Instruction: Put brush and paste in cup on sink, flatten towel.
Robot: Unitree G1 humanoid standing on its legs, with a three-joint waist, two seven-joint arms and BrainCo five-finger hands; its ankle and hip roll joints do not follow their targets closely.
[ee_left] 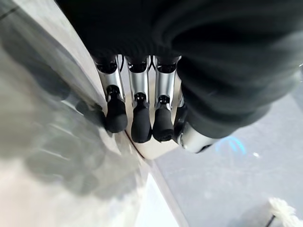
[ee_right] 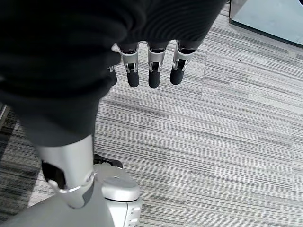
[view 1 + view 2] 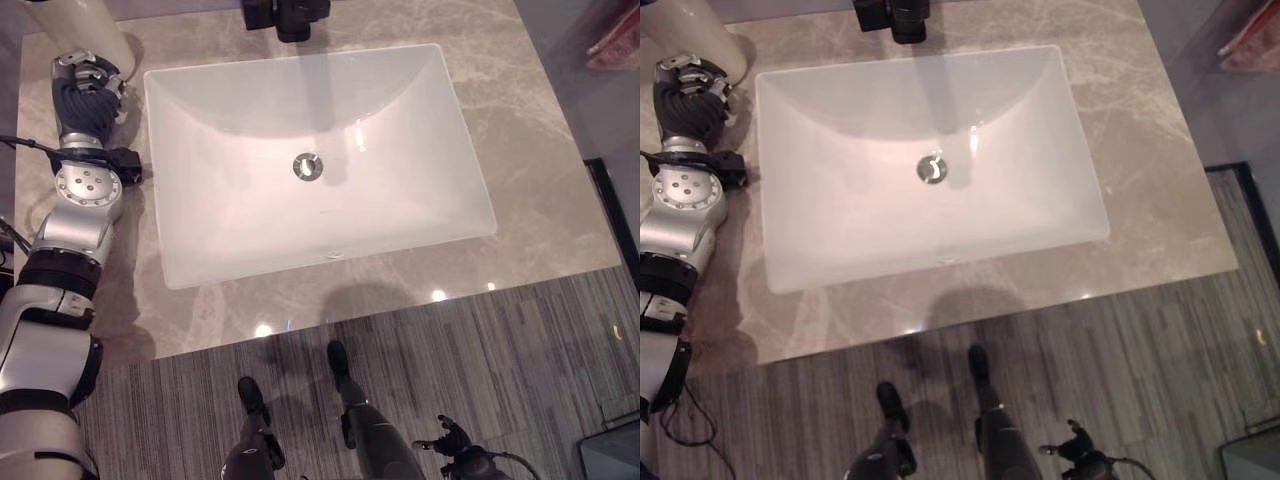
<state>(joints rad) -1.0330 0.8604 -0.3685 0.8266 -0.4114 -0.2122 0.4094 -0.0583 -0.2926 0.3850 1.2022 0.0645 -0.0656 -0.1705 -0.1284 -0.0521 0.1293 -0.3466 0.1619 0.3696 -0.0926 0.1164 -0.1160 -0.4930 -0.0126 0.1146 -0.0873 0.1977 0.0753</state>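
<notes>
The left hand (image 3: 88, 85) lies on the marble worktop (image 3: 530, 170) left of the white sink (image 3: 310, 160), fingers curled, touching a pale cup (image 3: 85, 28), grip unclear. The right hand (image 2: 149, 66) hangs relaxed and empty above striped carpet (image 2: 227, 142)

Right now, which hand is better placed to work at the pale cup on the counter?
Probably the left hand: it is up on the counter, right beside the cup by the sink. The right hand hangs low over the floor.
</notes>
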